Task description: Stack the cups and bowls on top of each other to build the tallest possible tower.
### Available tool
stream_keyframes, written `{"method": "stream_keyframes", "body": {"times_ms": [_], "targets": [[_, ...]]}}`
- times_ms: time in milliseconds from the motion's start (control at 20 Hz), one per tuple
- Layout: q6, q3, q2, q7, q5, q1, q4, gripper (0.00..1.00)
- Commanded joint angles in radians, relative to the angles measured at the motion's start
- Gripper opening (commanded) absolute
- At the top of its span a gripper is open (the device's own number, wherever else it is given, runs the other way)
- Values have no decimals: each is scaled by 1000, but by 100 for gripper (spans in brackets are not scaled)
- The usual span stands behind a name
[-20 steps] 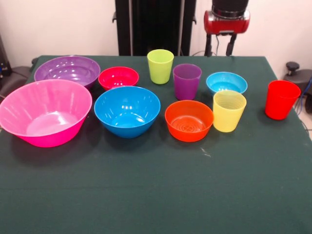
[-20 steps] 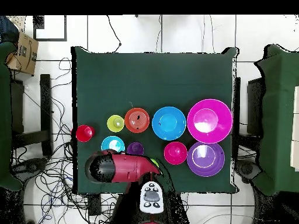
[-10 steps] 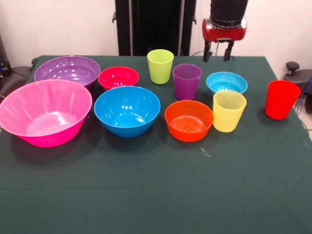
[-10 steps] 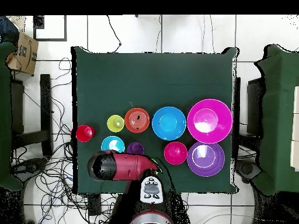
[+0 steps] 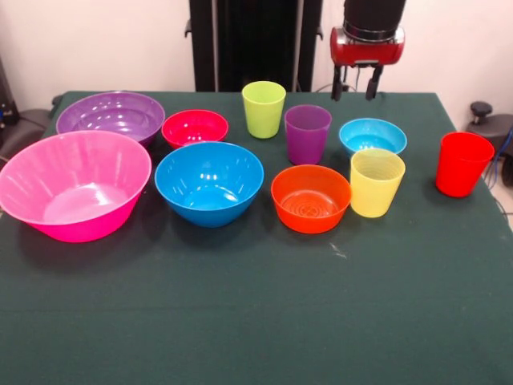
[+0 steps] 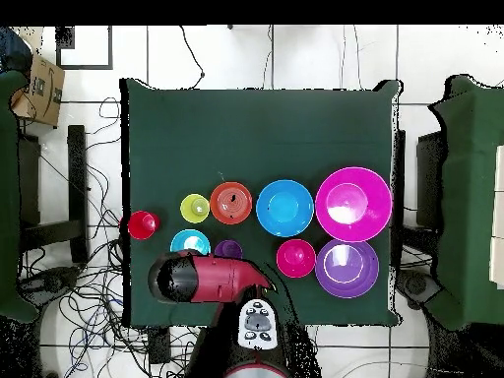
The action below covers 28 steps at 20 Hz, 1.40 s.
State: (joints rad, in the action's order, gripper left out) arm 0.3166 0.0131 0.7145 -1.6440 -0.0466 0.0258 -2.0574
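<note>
Stage: we judge nothing is stacked yet; every cup and bowl stands alone and mouth-up on the tabletop (image 5: 256, 321), so no tower exists.
Gripper: our gripper (image 5: 356, 83) hangs high at the far edge, above and behind the light blue bowl (image 5: 373, 135); its two fingers stand apart and we hold nothing between them.
Big bowls: the pink bowl (image 5: 74, 184) and the purple bowl (image 5: 111, 115) sit together at one side, just beside each other, probably because the widest pieces suit a base.
Middle row: the blue bowl (image 5: 209, 181) sits next to the pink one, with the orange bowl (image 5: 311, 197) on its other side and the small red bowl (image 5: 195, 127) behind it.
Cups: the lime green cup (image 5: 264, 109), the purple cup (image 5: 308, 134) and the yellow cup (image 5: 377, 182) stand upright among the small bowls; the red cup (image 5: 464, 164) stands apart near the tabletop's edge.
Spacing: the yellow cup and the orange bowl almost touch, which we judge gives our fingers little room between their rims.
Overhead: our arm (image 6: 202, 279) covers the row nearest the robot's base, hiding the lime green cup there.
Next: we judge a reach down to a nearby piece is likely, but cannot tell which.
</note>
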Motion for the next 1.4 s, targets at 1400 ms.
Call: {"method": "stream_keyframes", "body": {"times_ms": [1400], "targets": [[108, -41, -40, -19, 144, 73, 140, 100]]}}
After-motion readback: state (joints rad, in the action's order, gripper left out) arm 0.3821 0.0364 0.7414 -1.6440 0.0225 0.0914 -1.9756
